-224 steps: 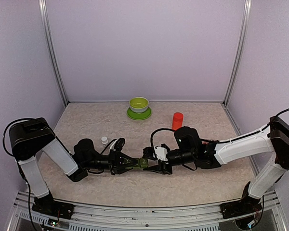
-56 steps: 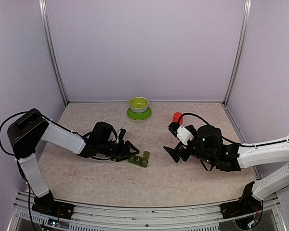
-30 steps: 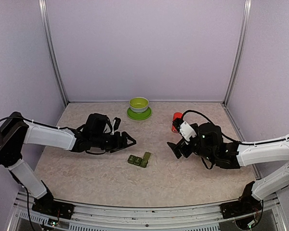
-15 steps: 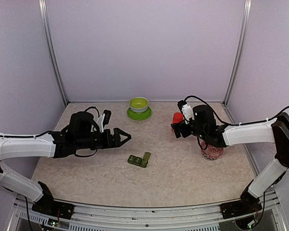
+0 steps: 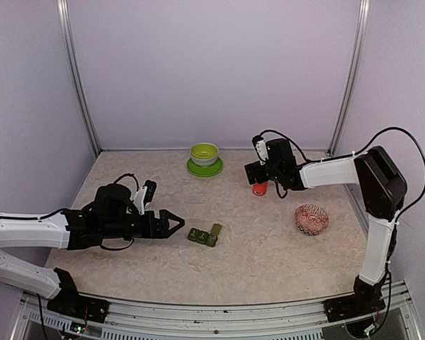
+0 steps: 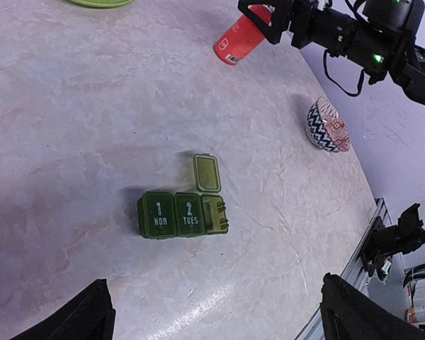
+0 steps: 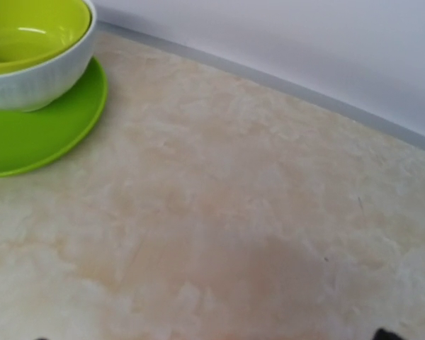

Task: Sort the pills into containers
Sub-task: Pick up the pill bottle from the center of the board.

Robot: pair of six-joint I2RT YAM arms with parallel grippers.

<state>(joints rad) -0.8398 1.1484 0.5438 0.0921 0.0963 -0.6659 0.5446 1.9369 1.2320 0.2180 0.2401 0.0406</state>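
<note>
Three dark-green containers [image 6: 183,214], one lid up; left gripper [image 5: 174,222], right gripper [image 5: 255,173] spread, empty.

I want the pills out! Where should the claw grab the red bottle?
Probably round the middle of the red bottle, coming in sideways from the right claw beside it. It stands upright, a slim cylinder, so the open claw fits across it.

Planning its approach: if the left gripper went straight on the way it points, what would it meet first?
Probably the green pill box, lying just ahead of the open left gripper and centred between its fingers in the wrist view. It may reach the table first; depth is unclear.
</note>
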